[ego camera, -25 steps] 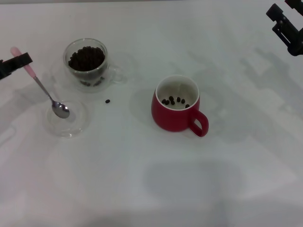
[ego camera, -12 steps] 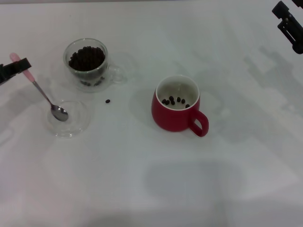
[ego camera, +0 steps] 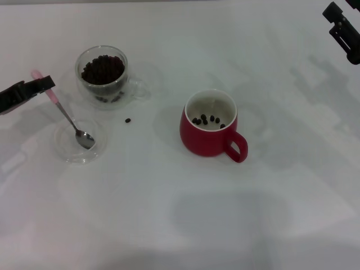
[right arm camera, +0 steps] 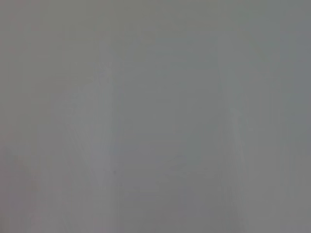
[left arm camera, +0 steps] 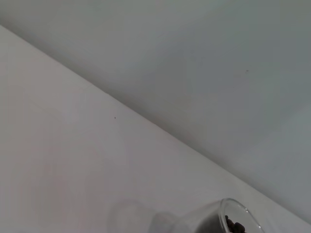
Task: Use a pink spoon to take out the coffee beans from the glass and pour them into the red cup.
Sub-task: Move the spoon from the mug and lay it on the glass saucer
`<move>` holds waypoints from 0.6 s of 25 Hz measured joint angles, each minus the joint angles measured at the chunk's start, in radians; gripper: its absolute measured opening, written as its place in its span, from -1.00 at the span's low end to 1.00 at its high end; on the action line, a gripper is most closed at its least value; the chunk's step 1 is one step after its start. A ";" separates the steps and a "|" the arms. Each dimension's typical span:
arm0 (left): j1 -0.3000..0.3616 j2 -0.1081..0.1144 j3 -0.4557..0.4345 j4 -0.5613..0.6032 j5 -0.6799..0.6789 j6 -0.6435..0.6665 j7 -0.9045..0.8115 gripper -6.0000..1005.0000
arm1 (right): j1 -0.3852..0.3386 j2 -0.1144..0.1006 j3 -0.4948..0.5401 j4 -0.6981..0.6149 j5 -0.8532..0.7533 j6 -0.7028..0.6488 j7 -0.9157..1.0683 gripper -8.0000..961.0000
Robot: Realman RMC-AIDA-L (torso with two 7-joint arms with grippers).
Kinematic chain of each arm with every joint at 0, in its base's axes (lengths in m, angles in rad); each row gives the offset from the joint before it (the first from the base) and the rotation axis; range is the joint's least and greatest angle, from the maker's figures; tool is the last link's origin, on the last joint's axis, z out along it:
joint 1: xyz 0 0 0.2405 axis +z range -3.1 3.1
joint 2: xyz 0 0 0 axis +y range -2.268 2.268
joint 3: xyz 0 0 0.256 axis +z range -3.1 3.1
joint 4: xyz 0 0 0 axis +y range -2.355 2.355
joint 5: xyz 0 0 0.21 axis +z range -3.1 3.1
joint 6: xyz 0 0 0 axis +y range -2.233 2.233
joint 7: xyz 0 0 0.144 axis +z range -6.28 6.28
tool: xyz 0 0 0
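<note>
Left end effector (ego camera: 42, 85) grips pink spoon (ego camera: 66, 115); bowl seemingly in saucer (ego camera: 97, 149).

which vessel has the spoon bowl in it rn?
The saucer: flat, clear, nearest the left gripper, spoon bowl resting in it. The glass and red cup hold only beans.
</note>
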 joint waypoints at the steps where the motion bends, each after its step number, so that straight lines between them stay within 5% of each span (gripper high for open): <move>1: 0.000 -0.002 0.000 -0.002 0.000 -0.006 0.002 -0.74 | 0.000 0.000 0.000 0.000 0.000 0.000 0.000 0.23; 15: -0.002 -0.019 0.000 -0.019 -0.005 -0.024 0.020 -0.68 | 0.006 0.000 -0.002 -0.003 -0.001 0.004 -0.005 0.23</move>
